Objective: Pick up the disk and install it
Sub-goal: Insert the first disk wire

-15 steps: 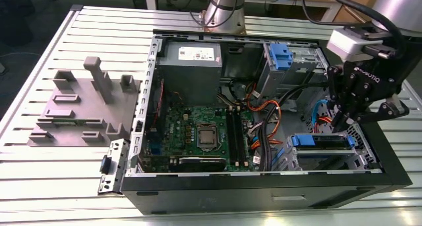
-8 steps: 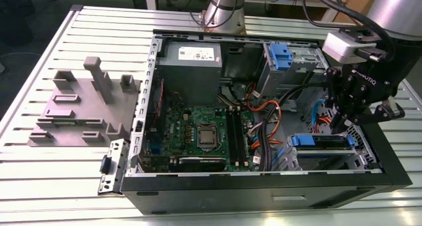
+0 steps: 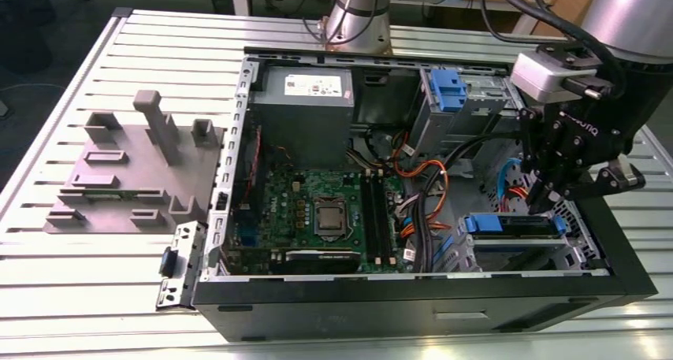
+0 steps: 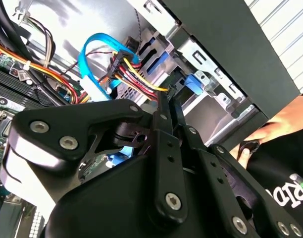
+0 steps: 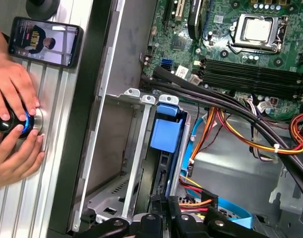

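Here the disk [image 3: 509, 225] sits in the drive cage [image 5: 123, 163] at the case's [image 3: 421, 305] front corner, blue rail up, and the tool [image 3: 549, 193] hangs just above it, its jaws nearly together with nothing seen between them. Stiff, dense and smooth-sided, the disk probably handles best by its plastic rails; its connectors and the nearby cables [image 5: 226, 124] look easy to snag.
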